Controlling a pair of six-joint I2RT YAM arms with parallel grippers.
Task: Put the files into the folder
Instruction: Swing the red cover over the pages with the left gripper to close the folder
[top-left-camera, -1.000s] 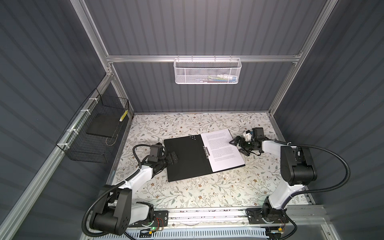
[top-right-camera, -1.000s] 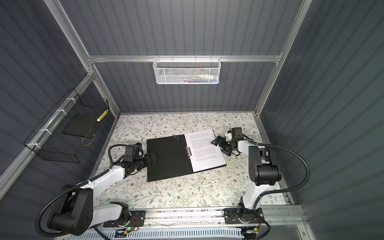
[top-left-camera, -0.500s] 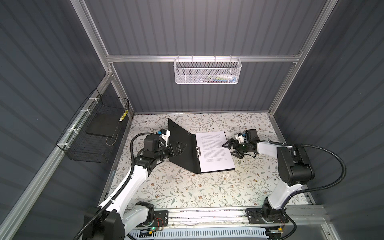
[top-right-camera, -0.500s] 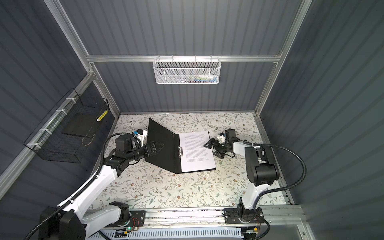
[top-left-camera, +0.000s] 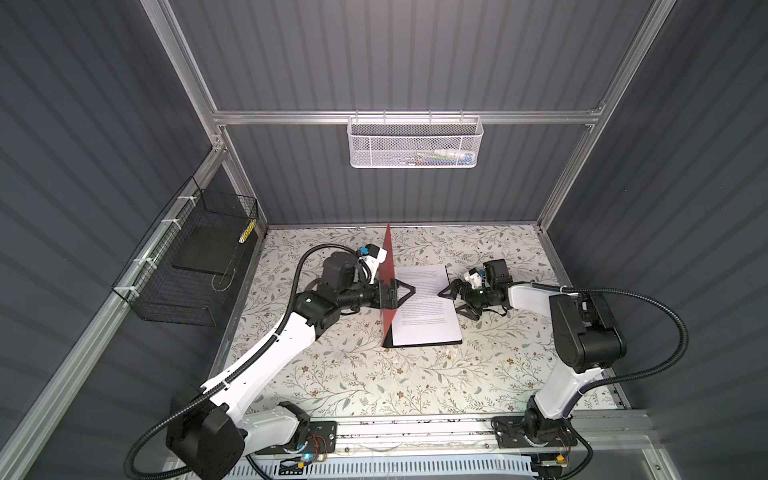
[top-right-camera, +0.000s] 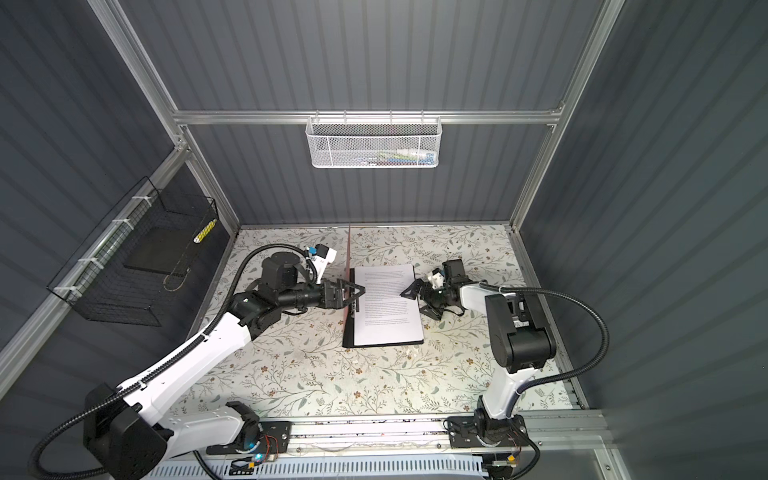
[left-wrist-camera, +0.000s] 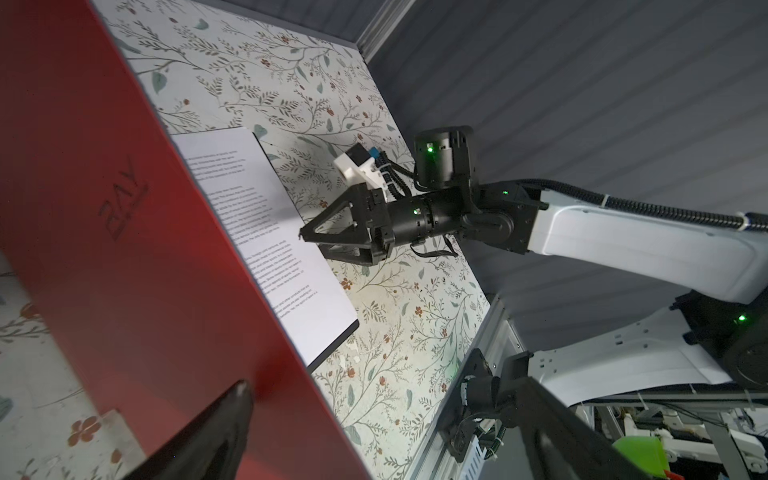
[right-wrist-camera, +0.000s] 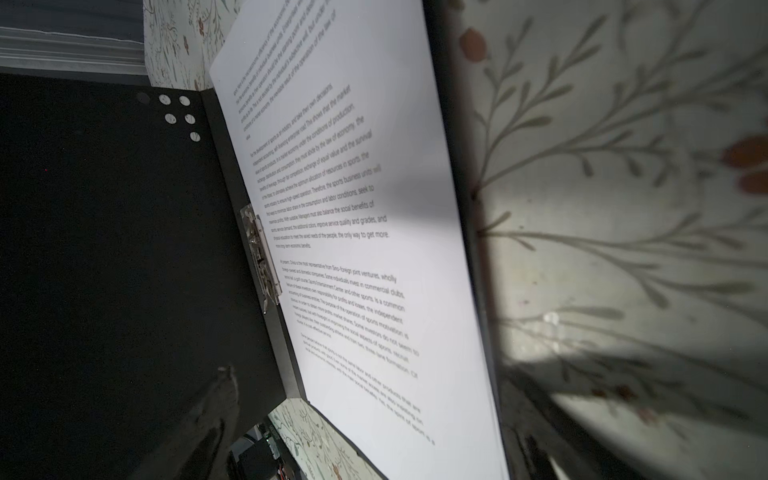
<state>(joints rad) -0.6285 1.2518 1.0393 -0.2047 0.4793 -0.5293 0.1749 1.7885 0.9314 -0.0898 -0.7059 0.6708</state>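
Observation:
The folder stands half open in the middle of the floral table. Its red cover is upright, with "RAY" lettering, and its black back lies flat. The files, white printed sheets, lie on that back beside the metal clip. My left gripper is open and straddles the cover's edge, one finger on the red side and the other on the black side. Open too, my right gripper sits low at the files' right edge, which lies between its fingers.
A white mesh basket hangs on the back wall. A black wire basket on the left wall holds a dark flat slab. A metal rail runs along the table's front edge.
The folder's cover has swung from flat on the table to upright, with my left gripper rising at its edge. The folder has shifted a little. My right gripper has stayed by the files' right edge.

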